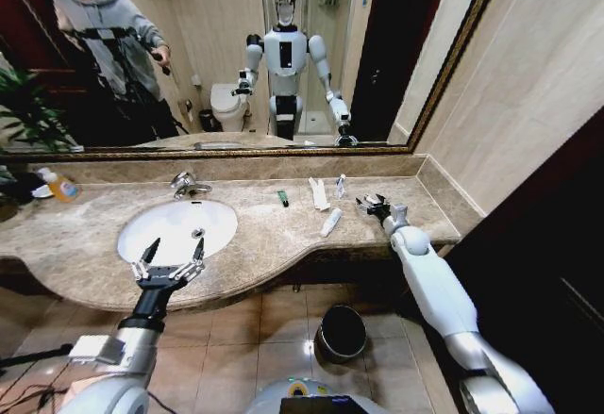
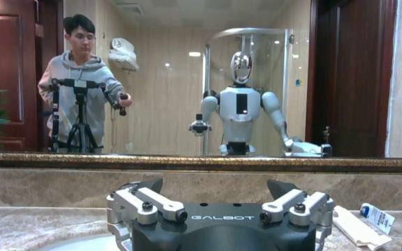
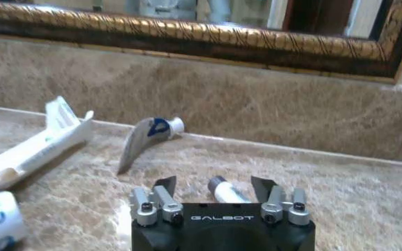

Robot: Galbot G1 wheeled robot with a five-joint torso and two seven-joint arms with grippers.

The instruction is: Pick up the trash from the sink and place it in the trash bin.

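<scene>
- While the left end effector [image 1: 169,261] hovers spread apart over the sink [image 1: 142,244], it grips nothing.
- Right end effector [image 1: 373,206], fingers apart, straddles a small white tube [image 3: 227,192] on the surface [image 1: 274,230].

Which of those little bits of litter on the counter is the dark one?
The tiny dark green packet, lying alone on the marble between the faucet and the white wrappers; every other piece is white or clear.
</scene>
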